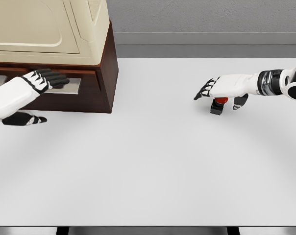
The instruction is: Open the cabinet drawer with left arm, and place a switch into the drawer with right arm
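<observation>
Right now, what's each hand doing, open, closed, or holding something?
Left hand: fingers at the drawer handle, grip cannot be told.
Right hand: open over the switch, not holding it.

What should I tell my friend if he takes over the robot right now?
Left hand: fingers lie on the drawer front of the cabinet; whether they grip the handle cannot be told.
Right hand: over the switch, a small black piece with a red top on the white table; fingers spread, thumb beside it, not gripping it.
Done: both hands are at their targets.
Left: pull the drawer out, which looks shut, grasp the switch, carry it across and put it in the drawer.
</observation>
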`<control>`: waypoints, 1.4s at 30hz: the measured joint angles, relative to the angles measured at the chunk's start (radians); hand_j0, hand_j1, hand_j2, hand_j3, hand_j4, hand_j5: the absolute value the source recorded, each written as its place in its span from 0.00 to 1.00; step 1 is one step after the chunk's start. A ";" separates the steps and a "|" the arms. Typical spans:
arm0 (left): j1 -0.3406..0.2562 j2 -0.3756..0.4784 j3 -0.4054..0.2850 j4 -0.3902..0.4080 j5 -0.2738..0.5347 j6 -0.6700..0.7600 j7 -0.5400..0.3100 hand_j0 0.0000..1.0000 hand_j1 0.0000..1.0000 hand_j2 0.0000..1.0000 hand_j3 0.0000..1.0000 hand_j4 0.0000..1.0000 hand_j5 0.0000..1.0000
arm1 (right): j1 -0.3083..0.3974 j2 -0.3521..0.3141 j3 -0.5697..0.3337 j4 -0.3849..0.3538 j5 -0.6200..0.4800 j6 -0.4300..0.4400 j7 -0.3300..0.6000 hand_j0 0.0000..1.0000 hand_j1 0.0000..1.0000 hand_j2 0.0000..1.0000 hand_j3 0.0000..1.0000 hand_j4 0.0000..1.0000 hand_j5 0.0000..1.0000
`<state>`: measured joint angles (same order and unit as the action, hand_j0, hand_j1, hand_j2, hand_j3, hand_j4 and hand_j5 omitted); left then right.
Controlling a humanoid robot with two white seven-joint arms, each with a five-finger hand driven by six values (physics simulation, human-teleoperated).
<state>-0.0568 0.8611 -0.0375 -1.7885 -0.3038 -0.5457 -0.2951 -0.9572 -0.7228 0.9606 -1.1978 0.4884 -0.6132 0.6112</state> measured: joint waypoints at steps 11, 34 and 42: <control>0.002 -0.001 -0.042 0.034 -0.005 -0.001 0.000 1.00 1.00 1.00 1.00 1.00 1.00 | 0.000 -0.006 0.000 -0.001 -0.001 0.000 0.000 1.00 1.00 1.00 1.00 1.00 1.00; 0.090 -0.002 -0.001 0.067 0.032 -0.016 0.001 1.00 1.00 1.00 1.00 1.00 1.00 | -0.002 -0.002 0.007 0.022 0.000 0.000 0.000 1.00 1.00 1.00 1.00 1.00 1.00; 0.143 -0.002 0.071 0.068 0.026 -0.045 0.003 1.00 1.00 1.00 1.00 1.00 1.00 | -0.002 -0.003 0.014 0.025 0.000 0.000 0.000 1.00 1.00 1.00 1.00 1.00 1.00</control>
<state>0.0859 0.8591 0.0340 -1.7210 -0.2782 -0.5903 -0.2923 -0.9587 -0.7255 0.9750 -1.1725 0.4884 -0.6131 0.6112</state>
